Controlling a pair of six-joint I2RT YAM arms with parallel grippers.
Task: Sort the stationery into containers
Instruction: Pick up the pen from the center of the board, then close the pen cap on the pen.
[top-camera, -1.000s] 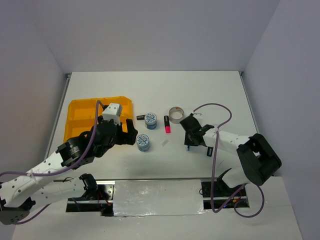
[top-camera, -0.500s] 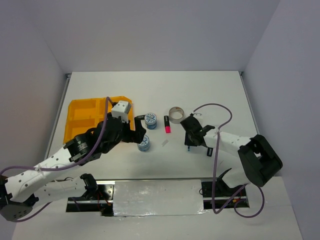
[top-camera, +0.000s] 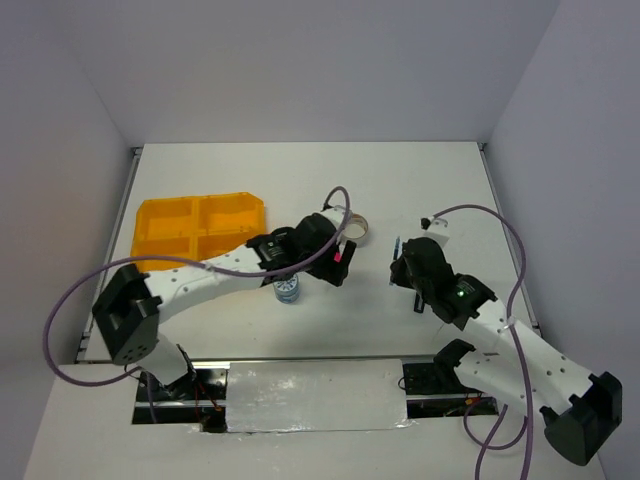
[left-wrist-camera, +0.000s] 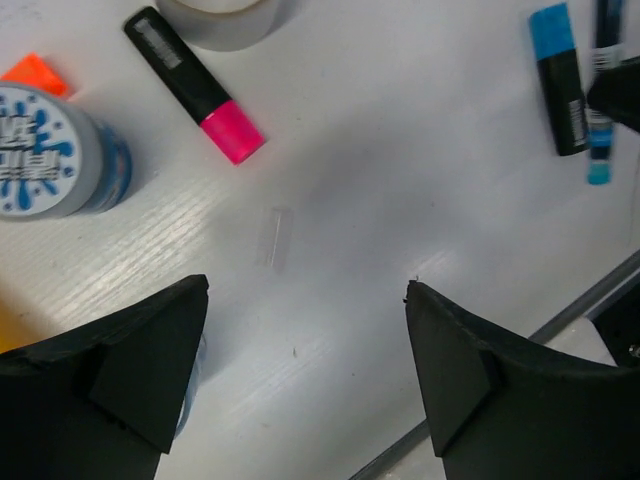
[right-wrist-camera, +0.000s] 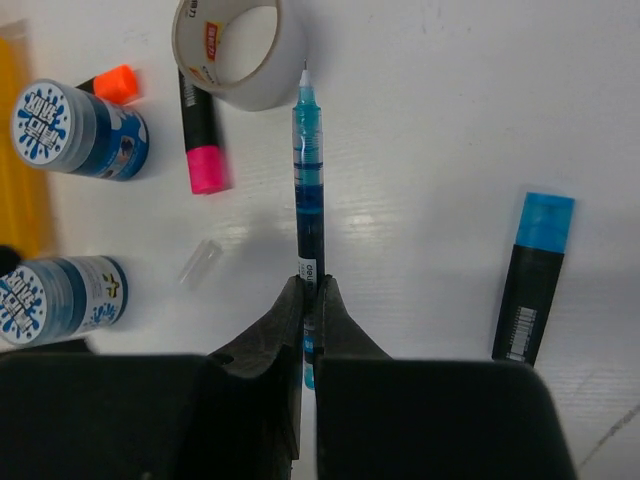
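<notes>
Counted on the table right of the four-compartment yellow tray (top-camera: 165, 225): two blue-white jars (right-wrist-camera: 80, 130), one grey tape ring (right-wrist-camera: 238, 50), one pink highlighter (right-wrist-camera: 203, 140) and one blue-capped black marker (right-wrist-camera: 535, 275). The left gripper (left-wrist-camera: 305, 300) is recorded with jaws spread wide, nothing held between them. The right gripper (right-wrist-camera: 310, 300) is pinched onto the one blue pen (right-wrist-camera: 308, 200), tip pointing far, toward the ring.

The left gripper (left-wrist-camera: 305, 300) has reached from the tray (top-camera: 141, 232) to the pink highlighter (left-wrist-camera: 195, 88). The right gripper (right-wrist-camera: 310, 292) has lifted with the blue pen (right-wrist-camera: 308, 205).
</notes>
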